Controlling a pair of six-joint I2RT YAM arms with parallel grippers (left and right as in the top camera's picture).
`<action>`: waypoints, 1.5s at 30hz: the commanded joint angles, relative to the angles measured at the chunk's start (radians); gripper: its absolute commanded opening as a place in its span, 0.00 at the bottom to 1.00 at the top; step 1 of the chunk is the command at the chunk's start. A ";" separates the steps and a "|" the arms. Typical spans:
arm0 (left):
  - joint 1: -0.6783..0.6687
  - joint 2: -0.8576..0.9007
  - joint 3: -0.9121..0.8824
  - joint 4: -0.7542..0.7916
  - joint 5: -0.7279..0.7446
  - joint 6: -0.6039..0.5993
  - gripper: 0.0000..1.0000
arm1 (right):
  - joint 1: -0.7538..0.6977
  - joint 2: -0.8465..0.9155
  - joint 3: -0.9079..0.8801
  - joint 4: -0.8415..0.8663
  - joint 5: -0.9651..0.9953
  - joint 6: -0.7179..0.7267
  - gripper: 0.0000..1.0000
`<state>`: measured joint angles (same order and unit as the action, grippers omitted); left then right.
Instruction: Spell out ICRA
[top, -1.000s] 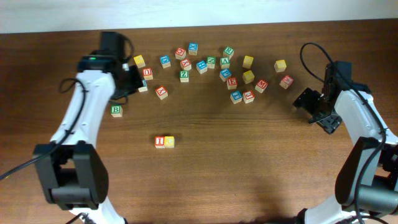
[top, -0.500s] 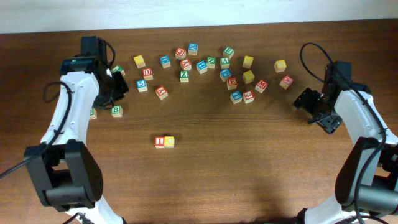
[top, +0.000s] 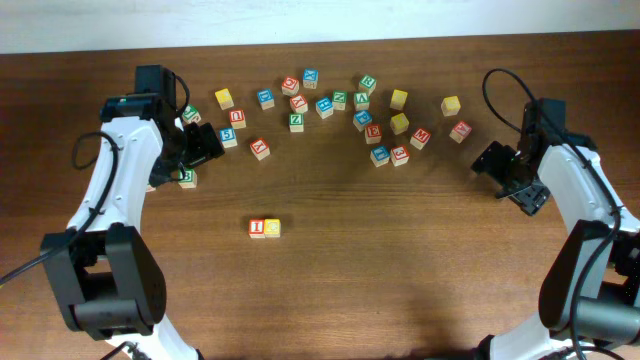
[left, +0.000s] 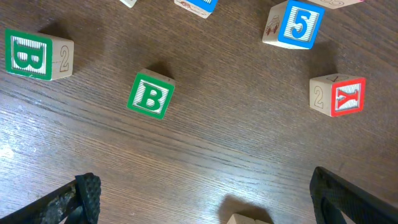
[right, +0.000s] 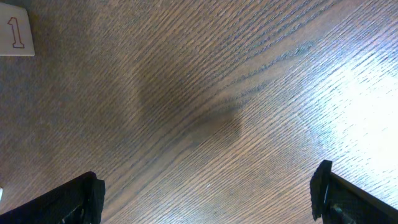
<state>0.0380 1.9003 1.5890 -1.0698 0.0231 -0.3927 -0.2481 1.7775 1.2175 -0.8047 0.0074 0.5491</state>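
A red I block (top: 257, 228) and a yellow C block (top: 272, 228) sit touching, side by side, in the middle of the table. Loose letter blocks (top: 325, 105) lie scattered along the far side. My left gripper (top: 200, 145) hovers at the left end of that scatter, open and holding nothing (left: 208, 208). Ahead of it in the left wrist view lie a green B block (left: 151, 95), a second green B block (left: 37, 55), a blue 5 block (left: 297, 23) and a red Y block (left: 340, 96). My right gripper (top: 497, 162) is open over bare wood (right: 208, 199).
The corner of another block (left: 249, 219) shows at the bottom edge between the left fingers. A block face marked 1 (right: 13, 37) sits at the top left of the right wrist view. A yellow block (top: 451, 105) and a red block (top: 460, 130) lie nearest the right arm.
The left gripper has gone from shut to wide open. The left arm swung left away from the blocks near the back, then edged back right. The right arm has not moved.
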 joint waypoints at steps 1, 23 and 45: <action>-0.003 0.002 -0.006 -0.002 -0.003 0.002 0.99 | -0.001 -0.021 0.013 0.000 0.007 0.002 0.98; -0.005 0.002 -0.006 0.055 0.068 0.001 0.00 | -0.001 -0.021 0.013 0.000 0.007 0.002 0.98; -0.220 0.002 -0.006 0.073 0.059 0.002 0.05 | -0.001 -0.021 0.013 0.000 0.007 0.002 0.98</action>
<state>-0.1383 1.9003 1.5890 -0.9985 0.0757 -0.3923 -0.2481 1.7775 1.2175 -0.8047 0.0074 0.5495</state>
